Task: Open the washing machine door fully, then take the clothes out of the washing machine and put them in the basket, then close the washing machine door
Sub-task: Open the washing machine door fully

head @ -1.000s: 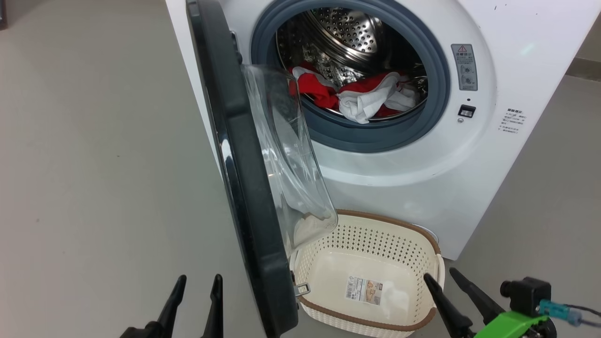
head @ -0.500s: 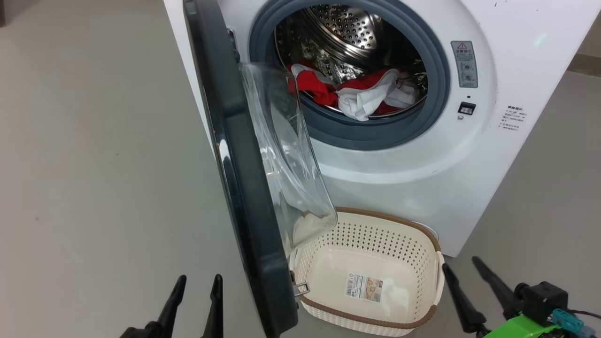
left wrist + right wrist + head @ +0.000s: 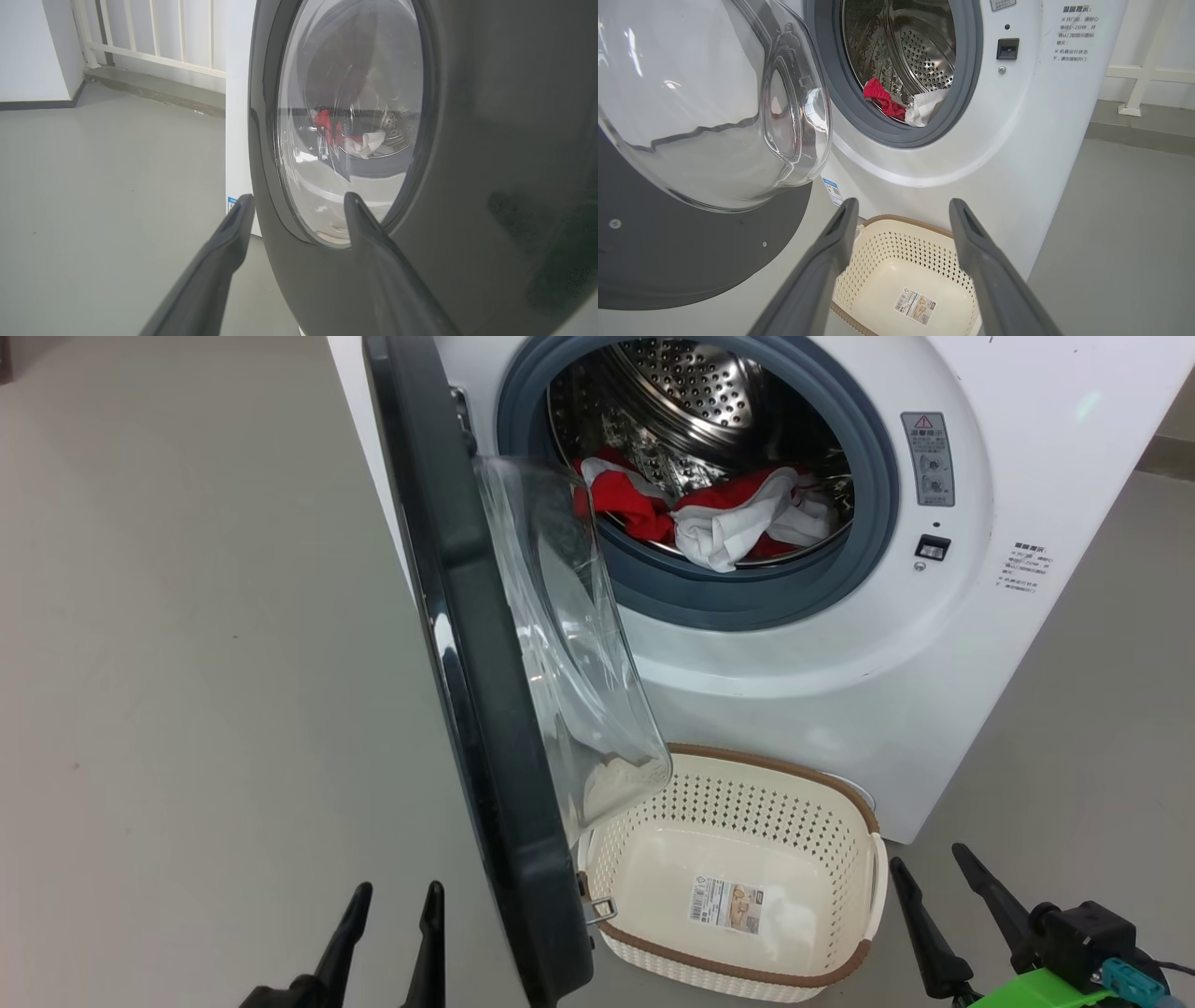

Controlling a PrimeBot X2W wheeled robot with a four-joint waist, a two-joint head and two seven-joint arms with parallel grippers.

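The washing machine (image 3: 840, 691) stands ahead with its door (image 3: 467, 691) swung out toward me, edge-on, glass bowl (image 3: 569, 644) bulging right. Red and white clothes (image 3: 719, 513) lie in the steel drum, also seen as the clothes (image 3: 896, 102) in the right wrist view. The cream basket (image 3: 840, 821) sits on the floor below the opening, holding nothing but its paper label. My left gripper (image 3: 392, 896) is open, left of the door's outer face (image 3: 467, 186). My right gripper (image 3: 929, 870) is open, just right of the basket (image 3: 878, 261).
Grey floor (image 3: 187, 663) spreads wide to the left of the machine and to its right. A white railing (image 3: 154, 32) and a low step run along the far wall behind the machine. A blue label (image 3: 833, 189) sits low on the machine's front.
My right gripper has drawn back to the right, away from the basket rim. The head camera has shifted slightly. The door, clothes, basket and left gripper have kept their places.
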